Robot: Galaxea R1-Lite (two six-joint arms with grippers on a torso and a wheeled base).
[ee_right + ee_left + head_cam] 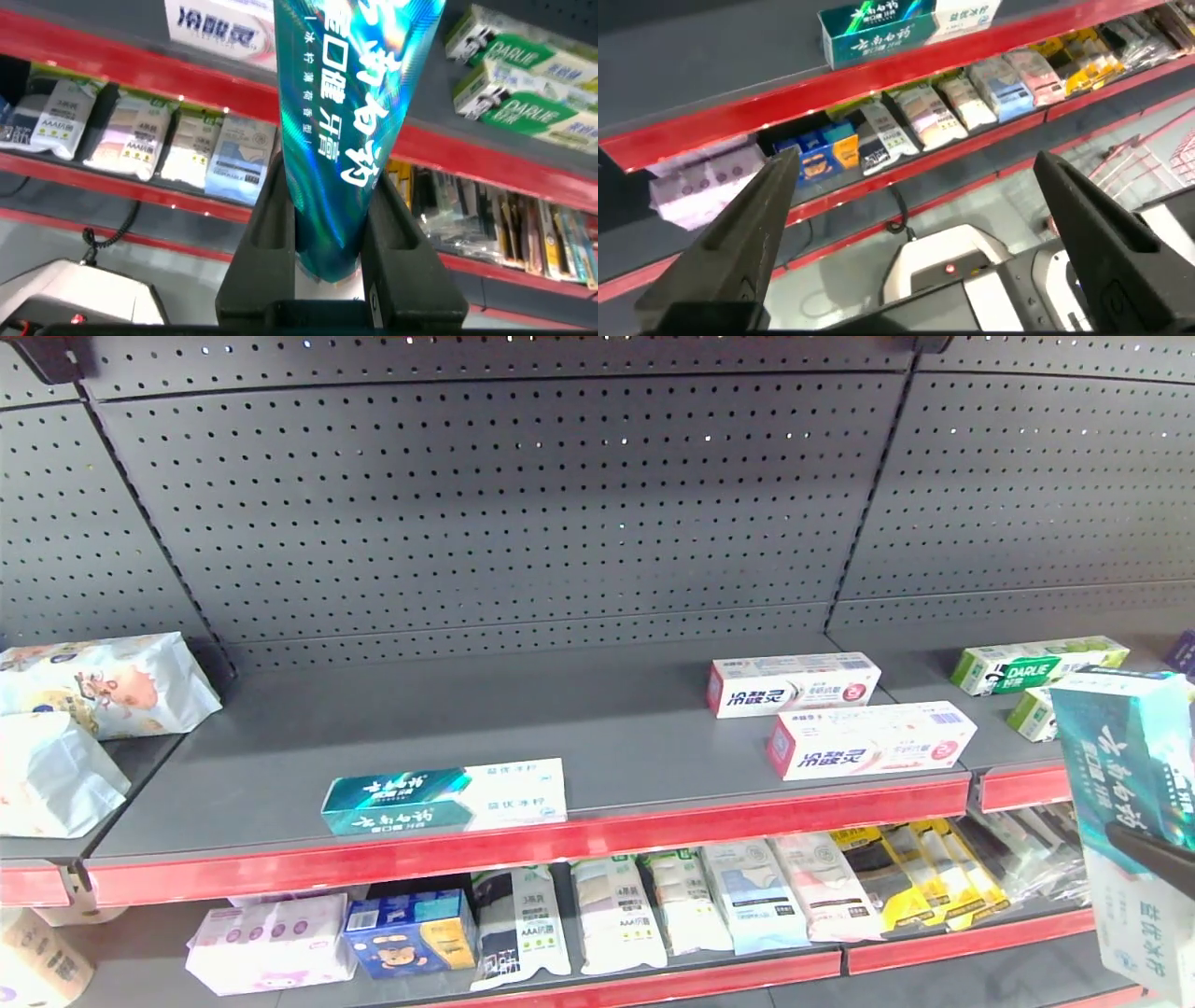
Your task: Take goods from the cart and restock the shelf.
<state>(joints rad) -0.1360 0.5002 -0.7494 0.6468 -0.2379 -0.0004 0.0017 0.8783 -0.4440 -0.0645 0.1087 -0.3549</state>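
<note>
My right gripper is shut on a teal toothpaste box, which stands upright in it. In the head view that box hangs at the far right, in front of the shelf's red edge. A matching teal toothpaste box lies flat near the front of the grey shelf, left of centre. My left gripper is open with nothing between its fingers, low in front of the lower shelf rows.
Two red-and-white toothpaste boxes lie right of centre, green ones beyond them. Tissue packs sit at the left. Bagged goods line the lower shelf. Bare shelf lies between the teal box and the red-and-white ones.
</note>
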